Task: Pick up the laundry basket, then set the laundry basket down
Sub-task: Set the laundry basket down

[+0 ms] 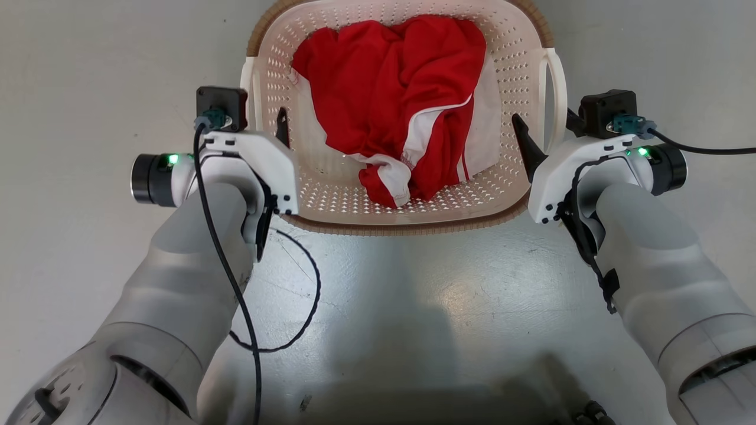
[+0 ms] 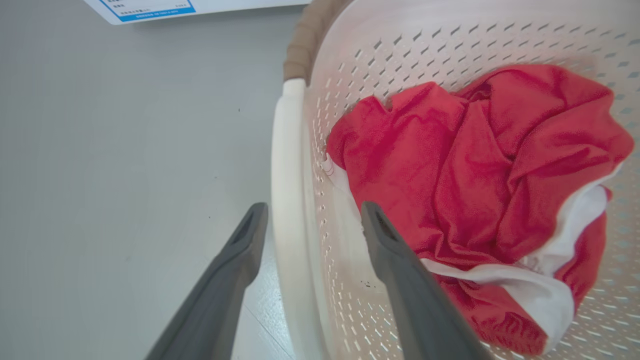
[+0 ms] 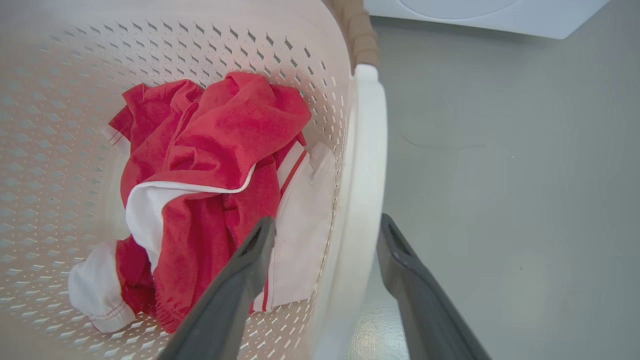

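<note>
The laundry basket (image 1: 520, 59), cream-white and perforated with a brown woven-look rim, sits on the grey floor straight ahead and holds a crumpled red and white garment (image 1: 390, 88). My left gripper (image 1: 266, 127) is open and straddles the basket's left loop handle (image 2: 287, 165), one finger inside the basket (image 2: 450, 40) and one outside. My right gripper (image 1: 546, 133) is open in the same way around the right handle (image 3: 367, 150), one finger over the garment (image 3: 210, 150) in the basket (image 3: 150, 45), the other over the floor. A gap shows between each handle and the fingers.
A white washing machine (image 3: 475, 15) stands beyond the basket. Its white front panel has a blue-edged label (image 2: 150, 7) on the left. A black cable (image 1: 307, 295) loops over the floor beside my left forearm.
</note>
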### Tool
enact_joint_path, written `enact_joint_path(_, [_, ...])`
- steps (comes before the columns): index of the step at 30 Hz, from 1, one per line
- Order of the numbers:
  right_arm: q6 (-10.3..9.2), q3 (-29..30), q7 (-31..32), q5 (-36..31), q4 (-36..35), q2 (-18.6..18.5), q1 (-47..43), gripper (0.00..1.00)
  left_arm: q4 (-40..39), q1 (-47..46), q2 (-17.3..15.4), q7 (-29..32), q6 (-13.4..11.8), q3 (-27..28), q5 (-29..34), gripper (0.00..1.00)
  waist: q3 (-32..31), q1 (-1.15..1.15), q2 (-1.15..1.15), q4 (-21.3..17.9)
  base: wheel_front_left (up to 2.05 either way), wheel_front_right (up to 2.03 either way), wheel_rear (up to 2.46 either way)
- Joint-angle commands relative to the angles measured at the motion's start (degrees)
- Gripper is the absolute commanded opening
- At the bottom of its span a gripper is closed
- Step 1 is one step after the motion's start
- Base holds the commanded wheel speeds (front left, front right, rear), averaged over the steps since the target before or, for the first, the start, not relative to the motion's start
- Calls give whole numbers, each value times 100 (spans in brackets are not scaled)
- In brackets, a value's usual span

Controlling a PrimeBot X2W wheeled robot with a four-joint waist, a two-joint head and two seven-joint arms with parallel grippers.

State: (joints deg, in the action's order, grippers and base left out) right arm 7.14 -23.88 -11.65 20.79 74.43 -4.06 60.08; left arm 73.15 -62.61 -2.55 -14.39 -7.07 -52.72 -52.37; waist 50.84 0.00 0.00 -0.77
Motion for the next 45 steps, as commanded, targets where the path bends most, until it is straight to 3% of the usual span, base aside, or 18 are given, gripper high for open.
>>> enact_joint_path(1, [35, -9, -39, -77, -48, 117, -246, 100, -5, -74, -117, -56, -73, 89, 36, 100, 14, 0, 0, 1, 0, 0, 0])
enact_joint_path(25, [35, 92, -146, -4, -91, 118, -308, 100, 64, 146, -232, 1, -88, 35, 3, 100, -470, 0, 0, -126, 0, 0, 0])
enact_joint_path(31, [35, 132, -254, 18, -82, 118, -437, 100, -31, 416, -259, -54, -16, 163, -35, 100, -1073, 0, 0, -159, 0, 0, 0])
enact_joint_path(35, [35, 233, -317, -12, -128, 118, -532, 100, -527, 660, -403, -59, -136, 375, 147, 100, -1593, 0, 0, -180, 0, 0, 0])
enact_joint_path(45, [35, 978, -333, -586, -1015, -11, -1201, 100, -2104, 1862, -756, -60, -345, 1530, 959, 100, -2987, 0, 0, -255, 0, 0, 0])
